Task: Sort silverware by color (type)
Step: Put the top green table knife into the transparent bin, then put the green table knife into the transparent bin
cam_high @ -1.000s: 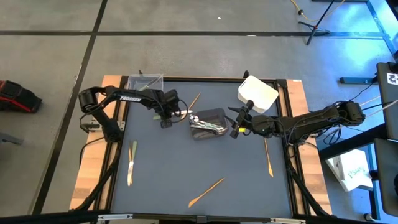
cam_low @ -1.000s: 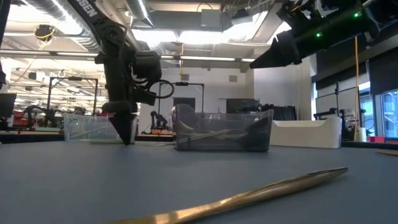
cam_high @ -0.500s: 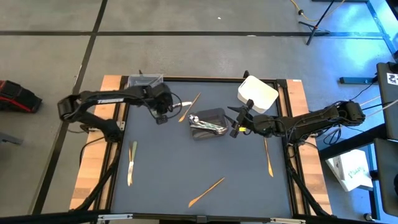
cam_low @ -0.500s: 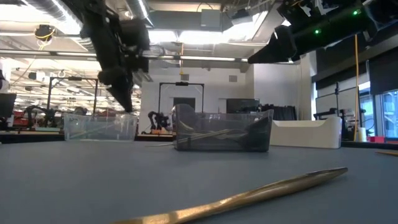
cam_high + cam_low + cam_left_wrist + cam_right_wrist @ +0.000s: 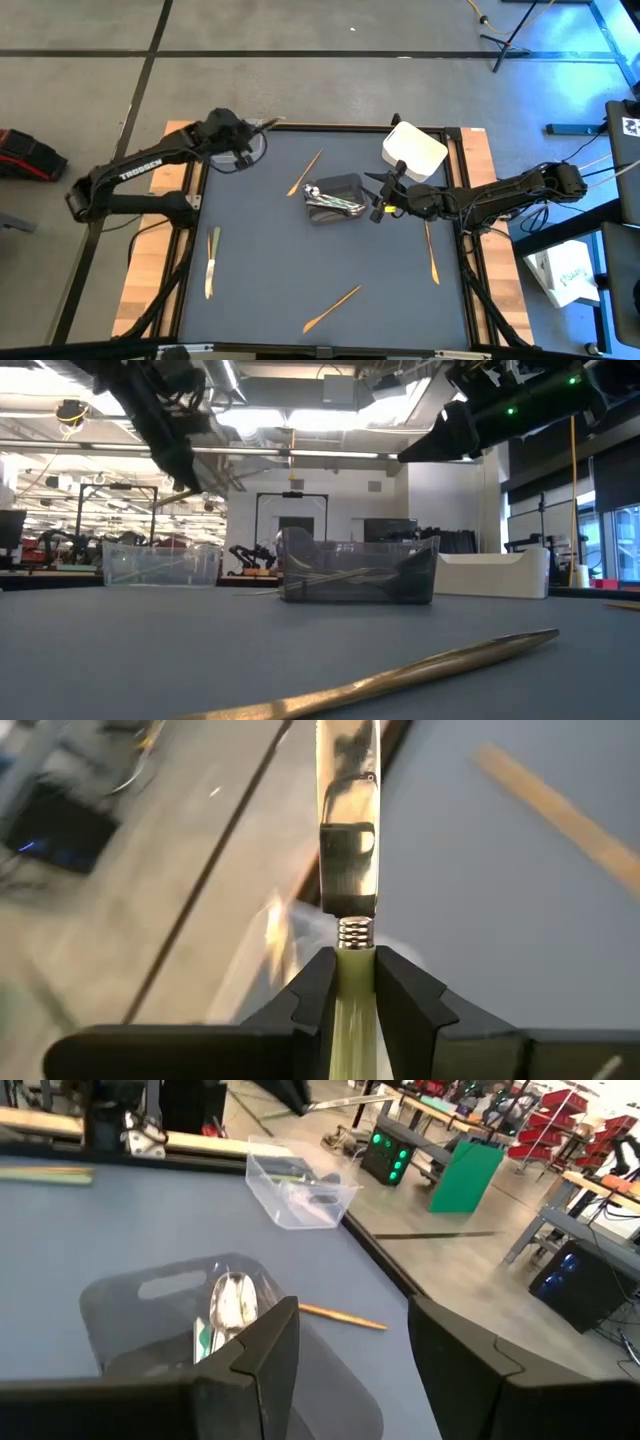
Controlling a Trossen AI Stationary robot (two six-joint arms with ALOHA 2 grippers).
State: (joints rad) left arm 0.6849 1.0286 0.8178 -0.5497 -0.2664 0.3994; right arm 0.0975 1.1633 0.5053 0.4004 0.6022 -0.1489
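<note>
Left gripper [image 5: 355, 982], fingers clamped on a pale green knife [image 5: 350, 840] w/ shiny blade, hangs over the clear tub [image 5: 232, 131] at the table's far-left corner. Risk: the long knife juts past the rim, so a drop from this height could tip it off the table. Right gripper [image 5: 378, 197], fingers apart, waits right of the grey tub [image 5: 345, 185] mid-table.

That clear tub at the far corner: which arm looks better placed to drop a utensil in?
The left. Its gripper already holds a pale green utensil above the clear tub. The right gripper hangs empty by the dark tub.
</note>
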